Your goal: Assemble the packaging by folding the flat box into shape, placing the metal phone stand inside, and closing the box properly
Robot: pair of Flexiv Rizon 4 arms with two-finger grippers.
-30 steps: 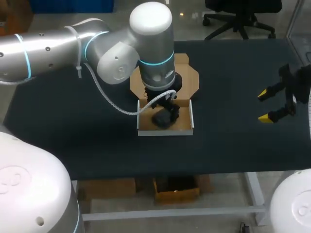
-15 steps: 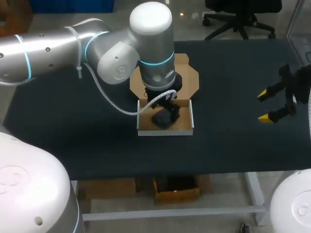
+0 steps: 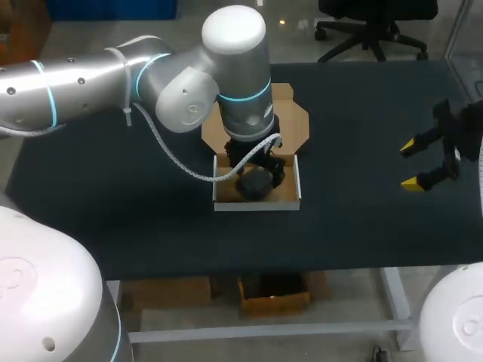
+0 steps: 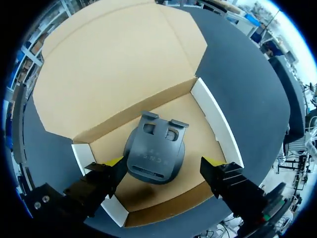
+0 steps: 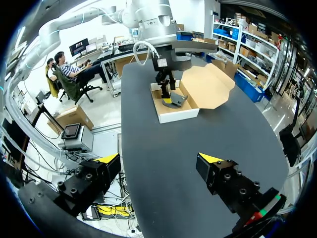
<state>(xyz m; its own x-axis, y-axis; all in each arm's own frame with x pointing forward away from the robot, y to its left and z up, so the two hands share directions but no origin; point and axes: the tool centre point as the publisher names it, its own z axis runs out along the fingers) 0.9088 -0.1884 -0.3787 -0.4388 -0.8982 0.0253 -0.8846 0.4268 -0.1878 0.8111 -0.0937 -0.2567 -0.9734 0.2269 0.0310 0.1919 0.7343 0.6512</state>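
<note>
Your table [image 3: 113,226] is dark and matte, evenly lit, no glare. Near edge runs straight, left to right. Pale metal frame [image 3: 264,329] shows under that near edge.

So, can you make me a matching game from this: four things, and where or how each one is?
1 phone stand
2 box lid
3 left end effector
4 right end effector

A open, over bare table away from the box
B inside the box
C open, right above the stand
D folded back, open

Pairs: 1-B, 2-D, 3-C, 4-A
</note>
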